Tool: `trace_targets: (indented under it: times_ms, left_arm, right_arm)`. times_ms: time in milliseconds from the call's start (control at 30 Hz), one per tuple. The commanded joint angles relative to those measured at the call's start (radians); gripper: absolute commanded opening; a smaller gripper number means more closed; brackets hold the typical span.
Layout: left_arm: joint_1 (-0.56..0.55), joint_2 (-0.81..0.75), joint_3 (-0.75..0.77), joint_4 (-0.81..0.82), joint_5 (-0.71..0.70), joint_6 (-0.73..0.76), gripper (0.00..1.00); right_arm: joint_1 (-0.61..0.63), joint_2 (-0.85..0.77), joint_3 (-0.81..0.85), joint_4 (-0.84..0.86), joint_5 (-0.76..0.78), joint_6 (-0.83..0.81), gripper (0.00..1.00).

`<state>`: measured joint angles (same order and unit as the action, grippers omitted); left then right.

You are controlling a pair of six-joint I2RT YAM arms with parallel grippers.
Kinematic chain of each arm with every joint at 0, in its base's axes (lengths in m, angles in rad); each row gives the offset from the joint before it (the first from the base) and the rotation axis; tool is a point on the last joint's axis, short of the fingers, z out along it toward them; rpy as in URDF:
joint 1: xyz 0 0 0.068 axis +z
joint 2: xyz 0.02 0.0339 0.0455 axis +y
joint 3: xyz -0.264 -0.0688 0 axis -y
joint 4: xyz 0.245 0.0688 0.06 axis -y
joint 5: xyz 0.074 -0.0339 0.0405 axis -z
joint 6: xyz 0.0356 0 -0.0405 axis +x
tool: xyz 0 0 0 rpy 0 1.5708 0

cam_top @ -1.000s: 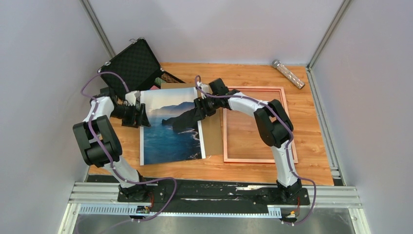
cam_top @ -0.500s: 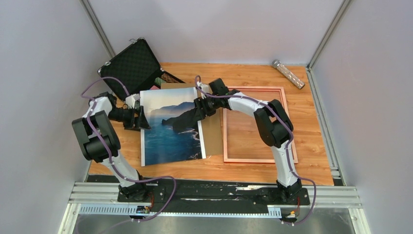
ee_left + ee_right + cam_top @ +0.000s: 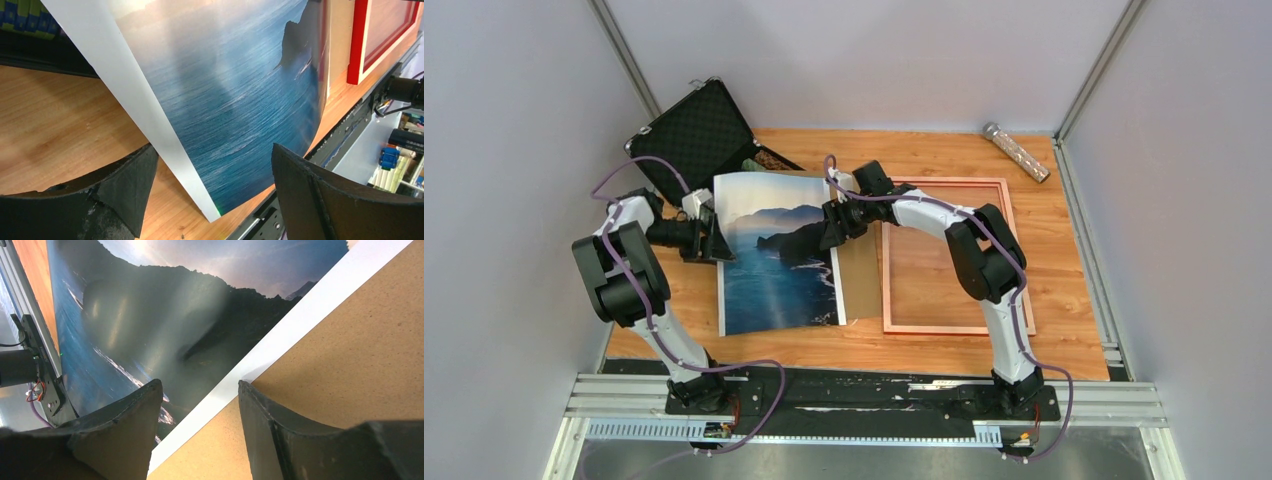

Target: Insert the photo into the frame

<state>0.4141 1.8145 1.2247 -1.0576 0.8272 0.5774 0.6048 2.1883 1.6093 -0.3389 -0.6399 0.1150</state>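
Glossy sea-and-cliff print w/ white border [image 3: 779, 265] sits bowed on wood surface [image 3: 1064, 335], long axis near-far. Thin copper-pink rectangular frame [image 3: 954, 328] lies flat just right, beyond R jaws. L jaws are wide astride print's left edge, R jaws half-open astride right edge; neither visibly grips.

No readable text or labels appear anywhere.

Bright, even light with soft shadows. Pale glare lies across the glossy sea-and-cliff photo [image 3: 150, 325]; close up, the wrist views are perhaps soft.
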Motion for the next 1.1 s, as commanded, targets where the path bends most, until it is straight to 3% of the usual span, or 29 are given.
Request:
trace_targets:
  times_ms: [0,400,567,933,1067]
  left_arm:
    - [0.017,-0.018,0.026,0.042,-0.002,-0.022,0.91]
    - [0.048,-0.047,-0.003,0.168,-0.066,-0.082,0.95]
    - [0.048,-0.012,0.014,0.127,0.02,-0.055,0.95]
    - [0.046,0.074,0.013,0.062,0.158,0.03,0.87]
    - [0.047,0.075,0.016,0.054,0.185,0.024,0.79]
  right_arm:
    - [0.009,0.011,0.018,0.009,0.019,-0.004,0.6]
    - [0.009,0.011,0.014,0.006,0.025,-0.008,0.59]
    - [0.009,0.014,0.015,0.006,0.025,-0.009,0.59]
    - [0.009,0.025,0.022,0.005,0.028,-0.008,0.59]
    - [0.009,0.024,0.018,0.003,0.029,-0.009,0.59]
